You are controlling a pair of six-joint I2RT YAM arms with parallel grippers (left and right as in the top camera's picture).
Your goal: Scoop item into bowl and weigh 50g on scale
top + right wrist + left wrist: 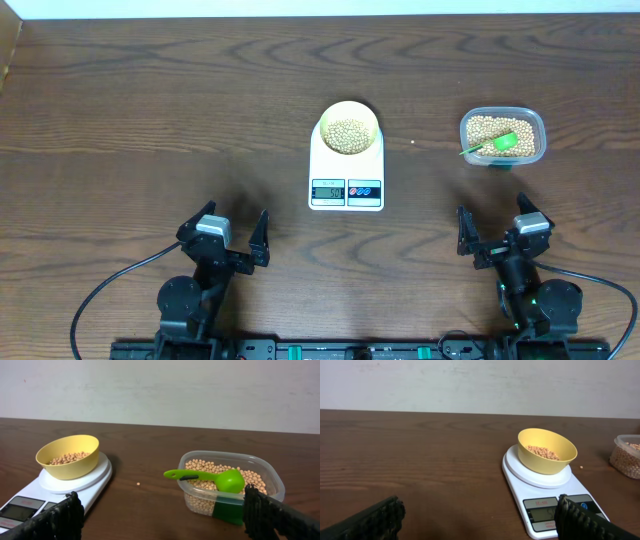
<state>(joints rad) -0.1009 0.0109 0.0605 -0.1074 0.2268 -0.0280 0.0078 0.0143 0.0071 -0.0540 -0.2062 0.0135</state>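
The pale yellow bowl stands on the round platform of the white scale and holds a layer of beige beans. More beans fill a clear tub, where a green scoop lies across the top. My left gripper is open near the front left, away from the scale. My right gripper is open at the front right, short of the tub.
One stray bean lies on the dark wooden table between scale and tub. A pale wall rises behind the table's far edge. Black cables curve from both grippers out to the near edge.
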